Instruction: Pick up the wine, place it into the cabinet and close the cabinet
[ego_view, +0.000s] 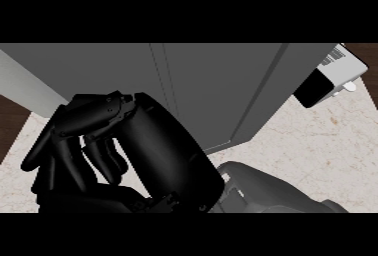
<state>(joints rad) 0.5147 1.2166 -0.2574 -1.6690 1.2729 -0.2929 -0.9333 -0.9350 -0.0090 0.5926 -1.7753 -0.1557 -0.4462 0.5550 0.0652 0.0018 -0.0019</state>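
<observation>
The grey cabinet (221, 85) fills the upper middle of the head view, and its left door stands open, swung out to the left. No wine bottle shows anywhere. My right hand (159, 150) is raised close to the view at the lower left, in front of the cabinet's left door. Its fingers (70, 135) are long and clearly curled, with nothing in them. Its grey forearm (273, 192) comes in from the lower edge. Whether the hand touches the door I cannot tell. My left hand does not show.
A white appliance with a black front (334, 75) stands at the back right beside the cabinet. The pale marble counter (317, 145) spreads to the right of the cabinet and shows again at the far left (18, 180).
</observation>
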